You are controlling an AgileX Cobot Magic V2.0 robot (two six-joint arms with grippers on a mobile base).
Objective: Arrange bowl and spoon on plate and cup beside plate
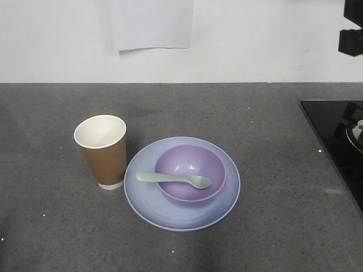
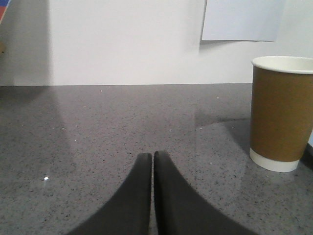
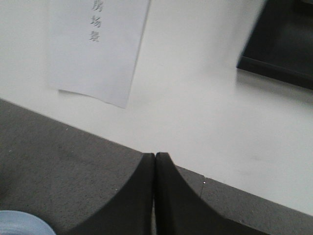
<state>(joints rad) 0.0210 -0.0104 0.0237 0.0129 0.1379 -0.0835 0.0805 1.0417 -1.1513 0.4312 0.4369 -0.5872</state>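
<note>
Plate: I see the plate (image 1: 182, 184) flat on the grey counter (image 1: 272, 226), its rim just showing at the bottom left of the right wrist view.
Bowl: the bowl (image 1: 190, 171) sits upright on the plate, a little toward the far side of centre.
Spoon: the spoon (image 1: 173, 179) lies across the bowl, head inside toward the right, handle poking over the left rim above the plate.
Cup: the cup (image 1: 102, 151) stands upright on the counter just beside the plate's left edge; I cannot tell whether they touch.
Left gripper: the left gripper (image 2: 152, 161) has its jaws pressed together, holding nothing, low over bare counter left of the cup.
Right gripper: the right gripper (image 3: 155, 161) is likewise closed up and empty, aimed at the wall (image 3: 220, 122).
Step in hand: I judge the layout finished; what remains is backing away.
Doing it well: I would lift the left arm straight up before swinging it, since the light cup would tip at a nudge.
Elsewhere: a black cooktop (image 1: 334, 136) lies well apart on the right.
</note>
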